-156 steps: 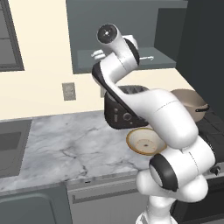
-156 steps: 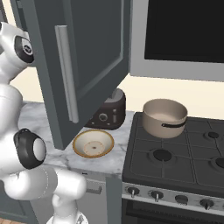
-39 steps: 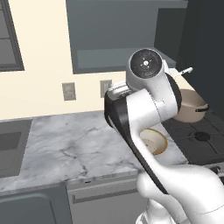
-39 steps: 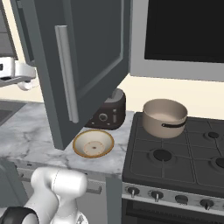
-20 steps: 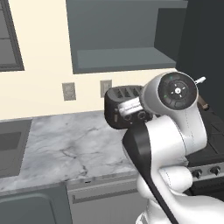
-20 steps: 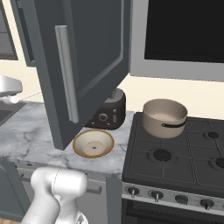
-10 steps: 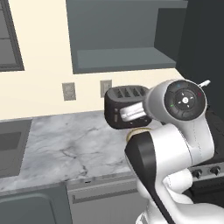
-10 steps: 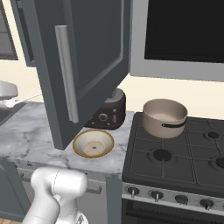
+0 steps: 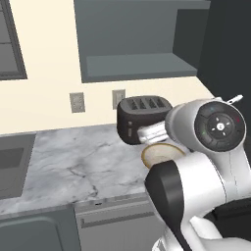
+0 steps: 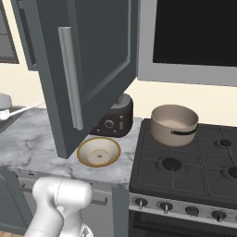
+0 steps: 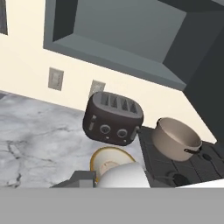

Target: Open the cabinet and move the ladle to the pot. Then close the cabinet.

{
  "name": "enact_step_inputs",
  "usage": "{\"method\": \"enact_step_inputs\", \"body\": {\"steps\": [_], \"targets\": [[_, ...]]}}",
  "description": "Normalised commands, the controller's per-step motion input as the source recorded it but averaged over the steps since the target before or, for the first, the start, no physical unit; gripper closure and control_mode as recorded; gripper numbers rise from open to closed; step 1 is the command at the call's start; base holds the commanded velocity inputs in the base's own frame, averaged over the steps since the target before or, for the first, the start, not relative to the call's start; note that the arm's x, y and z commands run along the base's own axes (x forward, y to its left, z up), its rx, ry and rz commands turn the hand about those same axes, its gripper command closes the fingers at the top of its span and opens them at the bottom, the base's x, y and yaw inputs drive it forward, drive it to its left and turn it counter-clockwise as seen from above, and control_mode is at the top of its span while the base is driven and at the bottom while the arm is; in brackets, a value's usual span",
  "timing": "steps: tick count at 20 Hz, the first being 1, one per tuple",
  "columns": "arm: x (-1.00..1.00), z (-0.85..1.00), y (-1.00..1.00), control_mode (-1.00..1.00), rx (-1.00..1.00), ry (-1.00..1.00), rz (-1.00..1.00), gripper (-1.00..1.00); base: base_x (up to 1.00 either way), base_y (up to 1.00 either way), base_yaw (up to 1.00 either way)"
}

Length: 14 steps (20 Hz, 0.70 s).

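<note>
In the left base view the cabinet [image 9: 142, 68] stands open, its inside and its shelf facing the camera, with the dark door swung out at the right edge. Under it a dark toaster [image 9: 142, 120] sits on the marble counter [image 9: 73, 157] against the wall. A shallow tan bowl [image 9: 159, 154] lies just in front of the toaster, partly hidden by the white arm. A short thin white tip pokes out from behind the arm's big round joint at the right; it is probably the end of the ladle [image 9: 236, 99].

In the right base view the cabinet door juts out over the counter, and its long silver handle [image 10: 71, 78] runs straight down. The bowl lies below the door's lower edge, with the toaster behind it. The pot [image 10: 174, 124] stands on the back left burner of the stove [image 10: 185, 171], well apart from the ladle. At the far left edge the gripper [image 10: 3, 113] is cut off by the frame. Its jaws are drawn together, and a thin pale rod runs from it to the right over the counter, so it appears to be clamped on the ladle.

The hand view looks at a tilt at the open cabinet, with the toaster below it, the bowl in front of the toaster, and the pot to the right on the stove.
</note>
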Motion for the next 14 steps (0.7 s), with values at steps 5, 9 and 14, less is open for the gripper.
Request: {"method": "enact_step_inputs", "body": {"steps": [5,9,14], "targets": [[-0.06,-0.01,0.00,1.00,0.00,0.00,0.00,1.00,0.00,0.00,0.00],[0.00,0.00,0.00,1.00,0.00,0.00,0.00,1.00,0.00,0.00,0.00],[0.00,0.00,0.00,1.00,0.00,0.00,0.00,1.00,-0.08,-0.12,0.00]]}}
